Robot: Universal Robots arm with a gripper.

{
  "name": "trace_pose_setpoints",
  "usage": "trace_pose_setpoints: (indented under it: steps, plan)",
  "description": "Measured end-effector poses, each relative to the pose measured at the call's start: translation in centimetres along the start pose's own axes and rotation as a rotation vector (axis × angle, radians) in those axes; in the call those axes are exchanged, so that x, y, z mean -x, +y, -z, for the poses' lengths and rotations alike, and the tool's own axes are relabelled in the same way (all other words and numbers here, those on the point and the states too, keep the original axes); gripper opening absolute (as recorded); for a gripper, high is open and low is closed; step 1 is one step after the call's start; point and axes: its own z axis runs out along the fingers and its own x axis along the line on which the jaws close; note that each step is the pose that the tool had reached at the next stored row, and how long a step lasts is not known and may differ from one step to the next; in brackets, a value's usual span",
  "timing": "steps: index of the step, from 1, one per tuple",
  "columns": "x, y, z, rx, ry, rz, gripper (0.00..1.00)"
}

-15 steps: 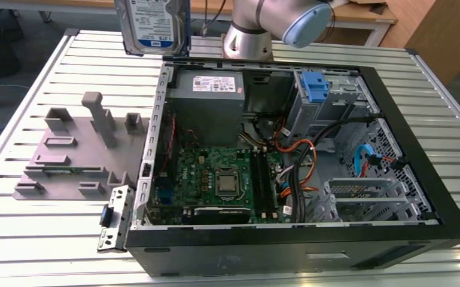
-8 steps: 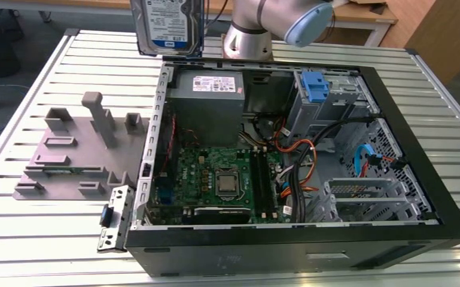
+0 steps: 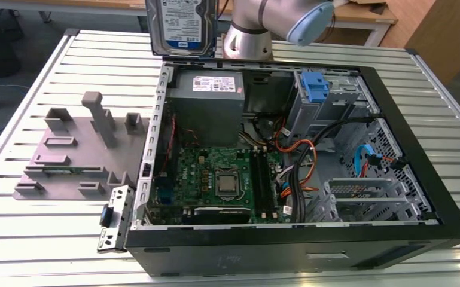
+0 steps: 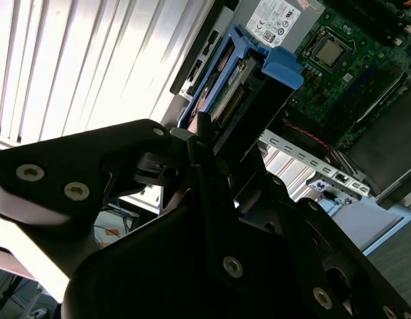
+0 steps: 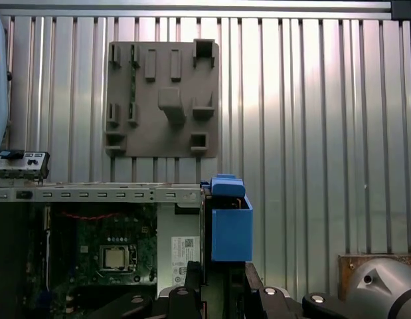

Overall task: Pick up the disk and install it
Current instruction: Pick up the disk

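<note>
Above the case point(image 3: 294, 251) rear edge, gripper point(image 4: 225, 136) pinches disk point(image 3: 180, 27) on edge. Risk: blue rail point(image 5: 230, 229) snagging the power supply point(image 3: 210, 89), twisting disk loose.

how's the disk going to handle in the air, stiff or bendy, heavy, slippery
Probably stiff: the disk is a flat metal slab and hangs straight in the air with no sag. Likely heavy for its size, being mostly metal. Its blue plastic rails look smooth, so it might slip if the jaws grip loosely.
</note>
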Motion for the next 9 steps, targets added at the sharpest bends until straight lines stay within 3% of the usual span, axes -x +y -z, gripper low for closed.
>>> trace_pose_setpoints:
  steps: [9]
  plan:
    - [0.09,-2.34,0.09,0.0000,0.0000,0.000,0.35]
